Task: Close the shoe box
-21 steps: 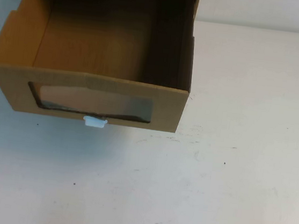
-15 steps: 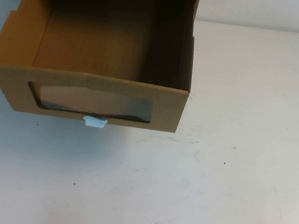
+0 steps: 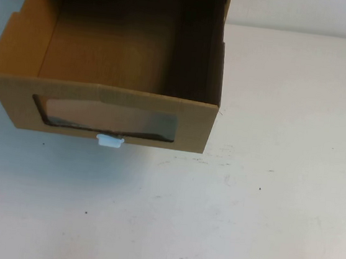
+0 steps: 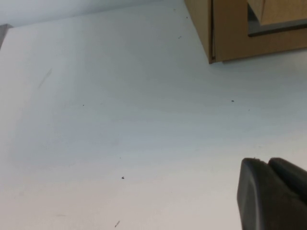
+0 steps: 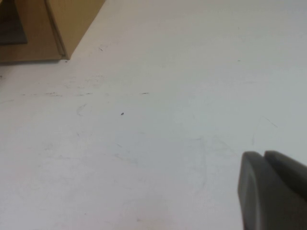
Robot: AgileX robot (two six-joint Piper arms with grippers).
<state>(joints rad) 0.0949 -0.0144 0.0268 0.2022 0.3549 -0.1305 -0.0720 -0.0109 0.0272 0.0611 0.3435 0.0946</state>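
Still-open shoe box [image 3: 114, 66]; left gripper [image 4: 273, 194], right gripper [image 5: 273, 191] well apart.

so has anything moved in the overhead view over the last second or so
Nothing visibly changed. The shoe box sits pulled open on the table, its pull tab untouched. Neither arm shows from above; the left gripper and right gripper hover over bare table in their wrist views.

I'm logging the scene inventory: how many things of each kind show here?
Shoe box, brown, drawer pulled open: 1
White pull tab: 1
Grippers, left and right, each low over the table: 2
Total: 4
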